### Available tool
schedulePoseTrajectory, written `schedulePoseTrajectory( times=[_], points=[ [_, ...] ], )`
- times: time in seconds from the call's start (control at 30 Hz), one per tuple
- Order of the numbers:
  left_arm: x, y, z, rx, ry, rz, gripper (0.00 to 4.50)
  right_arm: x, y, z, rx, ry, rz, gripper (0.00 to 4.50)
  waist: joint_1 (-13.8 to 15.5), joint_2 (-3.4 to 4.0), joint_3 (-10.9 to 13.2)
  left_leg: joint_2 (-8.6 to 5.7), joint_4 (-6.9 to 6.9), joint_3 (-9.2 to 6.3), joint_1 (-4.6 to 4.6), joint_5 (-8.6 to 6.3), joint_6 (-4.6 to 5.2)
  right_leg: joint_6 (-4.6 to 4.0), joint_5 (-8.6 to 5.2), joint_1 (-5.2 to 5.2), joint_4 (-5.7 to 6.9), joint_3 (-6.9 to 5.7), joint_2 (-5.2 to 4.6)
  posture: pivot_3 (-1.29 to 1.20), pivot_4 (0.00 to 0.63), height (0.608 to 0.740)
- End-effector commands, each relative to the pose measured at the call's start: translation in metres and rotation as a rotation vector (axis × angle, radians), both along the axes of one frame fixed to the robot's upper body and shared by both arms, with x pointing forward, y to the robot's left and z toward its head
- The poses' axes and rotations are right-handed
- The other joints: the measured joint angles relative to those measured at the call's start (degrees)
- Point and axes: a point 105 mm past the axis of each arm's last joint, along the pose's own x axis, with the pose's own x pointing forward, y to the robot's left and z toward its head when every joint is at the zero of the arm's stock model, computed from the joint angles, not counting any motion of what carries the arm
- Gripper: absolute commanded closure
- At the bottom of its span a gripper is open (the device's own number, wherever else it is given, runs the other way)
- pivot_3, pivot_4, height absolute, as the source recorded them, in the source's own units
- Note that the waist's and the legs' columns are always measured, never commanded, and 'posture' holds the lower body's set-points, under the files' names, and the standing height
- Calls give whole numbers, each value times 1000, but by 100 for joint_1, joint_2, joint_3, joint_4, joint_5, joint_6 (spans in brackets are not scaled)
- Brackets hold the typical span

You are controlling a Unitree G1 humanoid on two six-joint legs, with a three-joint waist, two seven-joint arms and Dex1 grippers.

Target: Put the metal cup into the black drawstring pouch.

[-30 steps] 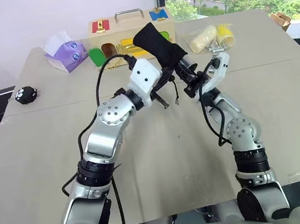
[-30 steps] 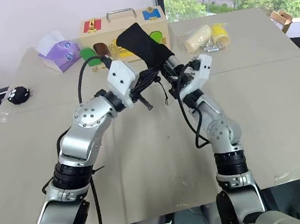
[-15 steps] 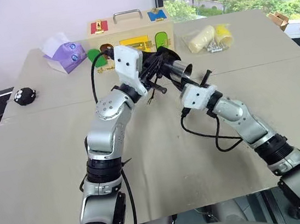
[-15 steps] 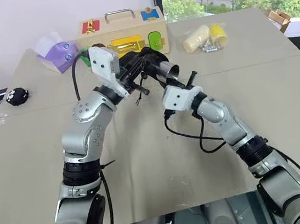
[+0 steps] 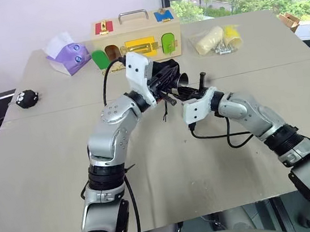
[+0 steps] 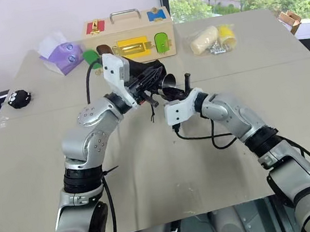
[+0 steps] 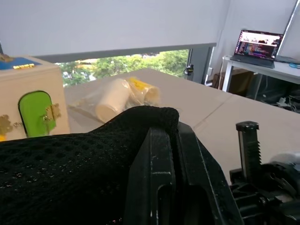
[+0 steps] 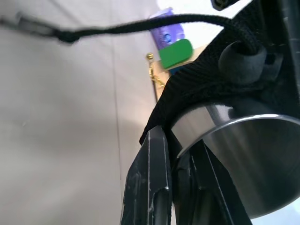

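Note:
The black drawstring pouch hangs above the table's middle, lying on its side, and my left gripper is shut on its fabric. The metal cup sits mostly inside the pouch, its shiny open mouth facing right. My right gripper is shut on the pouch's edge, beside the cup's bare rim. The pouch's cord dangles loose below. The cup's lower body is hidden by the fabric.
A wooden latch box stands at the back of the table, with a purple tissue pack to its left. Pale yellow wrapped rolls lie at the back right. A small black fuzzy toy sits at the far left.
The pouch, held upright and high before, has tipped onto its side and come lower. My right arm has swung out to the right and dropped, and the cup's mouth now shows.

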Motion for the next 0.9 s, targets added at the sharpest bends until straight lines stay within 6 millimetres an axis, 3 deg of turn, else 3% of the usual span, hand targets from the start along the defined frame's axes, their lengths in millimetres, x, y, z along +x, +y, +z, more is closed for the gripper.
schedulePoseTrajectory(
  times=[0.03, 0.23, 0.43, 0.47, 0.53, 0.7, 0.73, 0.9],
  points=[
    [-28, -17, 14, -2, -70, -137, 4500, -2, 9, 12, 59, 25, 22, 4481, -18, 0, 0, 2, 0, 1, 0, 0, 0, 0, 0, 0, 0, 3, -5, 0, 150, 740],
    [-43, -22, 0, 34, -27, -215, 4500, -6, 10, 8, -29, 60, 52, 4481, 0, 0, 0, 2, 0, -3, 0, 0, 0, -1, 0, 1, 0, 6, -2, 0, 150, 740],
    [-38, -16, -6, 40, -9, -170, 4500, -7, 7, 17, 22, 102, 35, 4481, 2, 0, 0, 2, 4, -5, 0, 0, 0, -1, 1, 3, 0, 5, -4, 0, 150, 740],
    [-35, -13, -7, 37, -5, -150, 4500, -6, 5, 20, 30, 98, 28, 3821, 4, 0, 0, 2, 4, -6, 0, 0, 0, -1, 1, 3, 0, 5, -5, 0, 150, 740],
    [-28, -6, -8, 30, -3, -93, 4500, -5, 2, 23, 43, 93, 18, 3171, 5, 0, 0, 2, 4, -5, 0, 0, 0, -1, 1, 3, 0, 6, -5, 0, 150, 740],
    [-11, 11, -3, -69, 23, 27, 4500, -6, -3, 26, 94, 99, 6, 615, 6, 0, 0, 3, 4, -6, 0, 0, 0, -2, 1, 3, 0, 5, -9, 0, 150, 740],
    [-10, 13, -2, -81, 29, 34, 4500, -8, -4, 24, 99, 113, 10, 289, 8, 0, 0, 3, 3, -6, 0, 0, 0, -2, 1, 2, 0, 5, -9, 0, 150, 740],
    [-8, 16, -5, -130, 67, 53, 4500, -21, -4, 19, 116, 170, 47, 289, 8, 0, 0, 2, 4, -6, 0, 0, 0, -1, 1, 3, 0, 4, -10, 0, 150, 740]
  ],
)
